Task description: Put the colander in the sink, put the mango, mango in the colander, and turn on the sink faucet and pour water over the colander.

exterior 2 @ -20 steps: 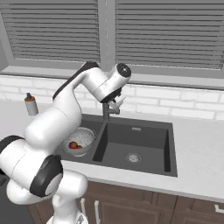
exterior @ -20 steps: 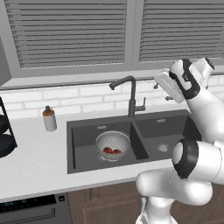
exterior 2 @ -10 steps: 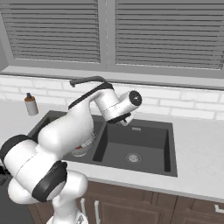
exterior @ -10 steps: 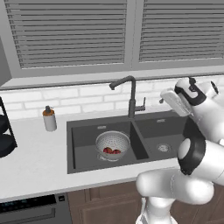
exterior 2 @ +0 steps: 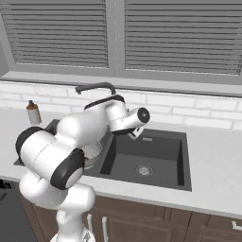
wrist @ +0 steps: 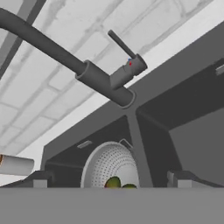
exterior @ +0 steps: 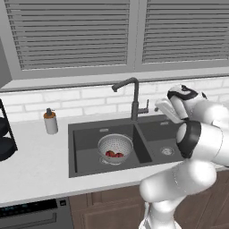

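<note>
I read no lettering or brand mark on anything here. My jaws (wrist: 109, 181) stand spread wide with nothing between them; in the hand view the two dark tips sit far apart at the bottom edge. I hang above the right basin of the sink (exterior: 85, 134), close to the sink faucet (exterior: 133, 96), whose side lever (wrist: 124, 47) sticks out towards me, apart from my tips.

The colander (exterior: 115, 148) sits in the left basin, against the divider, under the hooked spout. The mangos (exterior: 114, 154) lie inside it, touching each other; in the hand view I catch their greenish tops (wrist: 113, 182) over the mesh rim. No stream runs from the spout.

The right basin is bare around its round drain (exterior 2: 144, 170), so there is open room below me. The pale surface (exterior: 31, 161) runs wide to the left, where a soap dispenser (exterior: 50, 121) stands well apart from the sink near the brick wall. A dark rack (exterior: 5, 138) stands at the far left edge.
</note>
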Controlling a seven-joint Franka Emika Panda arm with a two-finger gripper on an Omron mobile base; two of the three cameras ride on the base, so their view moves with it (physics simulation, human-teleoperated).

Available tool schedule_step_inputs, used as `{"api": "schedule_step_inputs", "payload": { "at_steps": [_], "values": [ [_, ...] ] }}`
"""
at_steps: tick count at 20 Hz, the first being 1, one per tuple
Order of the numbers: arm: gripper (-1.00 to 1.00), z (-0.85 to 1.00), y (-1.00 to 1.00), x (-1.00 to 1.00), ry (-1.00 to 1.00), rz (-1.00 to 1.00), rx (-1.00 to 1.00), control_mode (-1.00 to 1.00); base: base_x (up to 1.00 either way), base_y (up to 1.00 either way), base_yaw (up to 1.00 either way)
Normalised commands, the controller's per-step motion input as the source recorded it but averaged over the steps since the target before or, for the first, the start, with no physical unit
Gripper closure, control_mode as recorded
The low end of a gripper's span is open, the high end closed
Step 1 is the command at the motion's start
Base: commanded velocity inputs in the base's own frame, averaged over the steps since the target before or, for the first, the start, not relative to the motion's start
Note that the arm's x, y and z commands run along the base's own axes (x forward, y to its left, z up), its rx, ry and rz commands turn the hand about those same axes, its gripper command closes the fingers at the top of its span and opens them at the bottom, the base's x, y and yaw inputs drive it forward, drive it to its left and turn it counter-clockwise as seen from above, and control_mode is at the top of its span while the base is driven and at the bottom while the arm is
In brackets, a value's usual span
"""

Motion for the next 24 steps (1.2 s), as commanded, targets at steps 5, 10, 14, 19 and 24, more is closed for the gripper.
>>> {"api": "schedule_step_inputs", "payload": {
  "at_steps": [5,10,14,19,24],
  "values": [
    [-1.00,-0.25,0.00,0.67,0.00,0.01,0.01,-1.00,0.00,0.00,0.00],
    [-1.00,-0.17,0.00,0.65,0.00,0.00,0.04,-1.00,0.00,0.00,0.00],
    [-1.00,-0.14,0.00,0.50,0.00,0.00,0.06,-1.00,0.00,0.00,0.00],
    [-1.00,-0.20,0.00,0.46,0.00,0.00,0.06,-1.00,0.00,0.00,0.00],
    [-1.00,-0.20,0.00,0.46,0.00,0.00,0.03,-1.00,0.00,0.00,0.00]
  ]
}}
